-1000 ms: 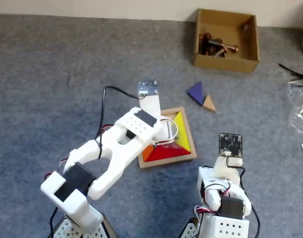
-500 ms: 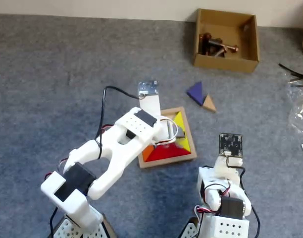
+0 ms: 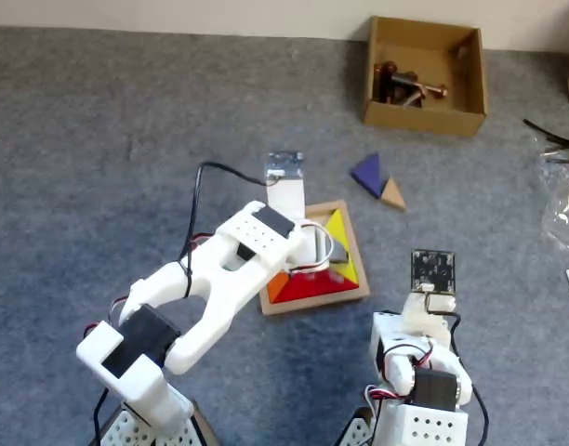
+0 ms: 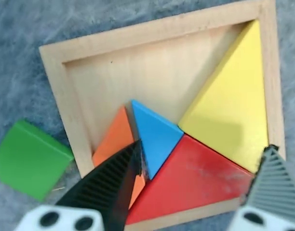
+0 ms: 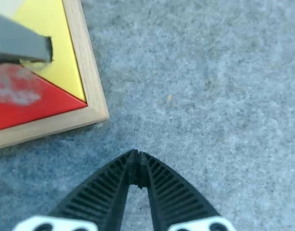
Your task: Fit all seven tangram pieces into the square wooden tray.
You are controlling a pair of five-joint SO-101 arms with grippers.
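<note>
Carpet: I am working on a grey carpet (image 3: pixel 99 121) that covers the table.
Left arm: my white left arm (image 3: pixel 210 279) reaches over the near side of the tray.
Box: an open brown cardboard box (image 3: pixel 424 116) sits at the far edge, well apart from the tray.
Tray: the square wooden tray (image 4: pixel 152 31) lies flat on the carpet between my two arms, with part of its floor showing as bare wood.
Yellow piece: a large yellow triangle (image 4: pixel 234 110) lies in the tray along one rim.
Red piece: a large red triangle (image 4: pixel 195 183) lies in the tray, touching the yellow one.
Blue piece: a light blue triangle (image 4: pixel 154 134) sits between the red and orange pieces.
Orange piece: an orange piece (image 4: pixel 116 137) lies against the rim, partly under my black finger (image 4: pixel 113 178).
Green piece: a green square (image 4: pixel 29 159) rests on the carpet just beside the tray.
Loose pair: a dark blue triangle (image 3: pixel 367 173) and a tan triangle (image 3: pixel 391 193) touch each other on the carpet, between tray and box.
Left gripper: my left gripper (image 4: pixel 203 156) hangs over the tray with its fingers spread wide, gripping nothing.
Right gripper: my right gripper (image 5: pixel 137 161) has its fingers pressed together over the carpet, near the tray's corner but apart from it.
</note>
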